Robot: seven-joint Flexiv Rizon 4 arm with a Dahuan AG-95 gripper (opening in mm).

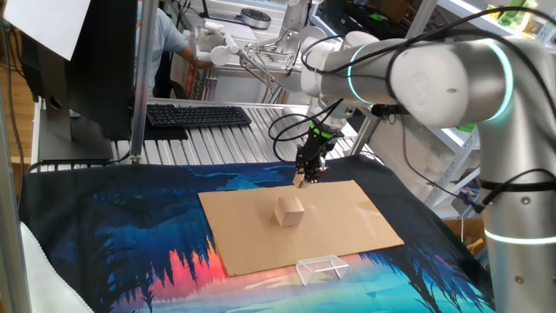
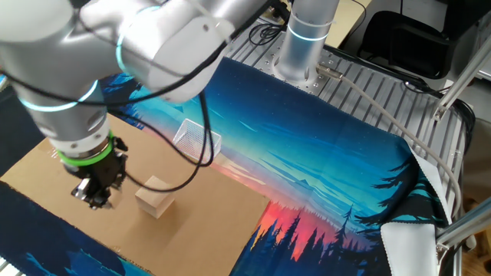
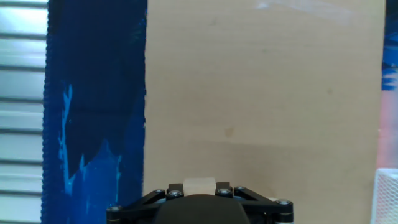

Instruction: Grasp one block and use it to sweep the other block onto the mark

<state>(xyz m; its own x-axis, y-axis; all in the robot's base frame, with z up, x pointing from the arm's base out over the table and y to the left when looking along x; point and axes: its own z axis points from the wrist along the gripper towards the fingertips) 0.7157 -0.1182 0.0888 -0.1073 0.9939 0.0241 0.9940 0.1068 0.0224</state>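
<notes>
Small block pinched above the cardboard

The gripper (image 1: pixel 300 181) pinches the small block (image 3: pixel 199 185). The big plain tan cube (image 1: pixel 290 210) sits near it on the cardboard (image 1: pixel 347 217).

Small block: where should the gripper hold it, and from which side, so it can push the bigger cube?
Grip the small block across two opposite flat sides near its top, coming down from above. Flat parallel faces suit a two-sided pinch, and a high grip leaves the lower end free to meet the cube. The gripper seems to hold it so.
</notes>
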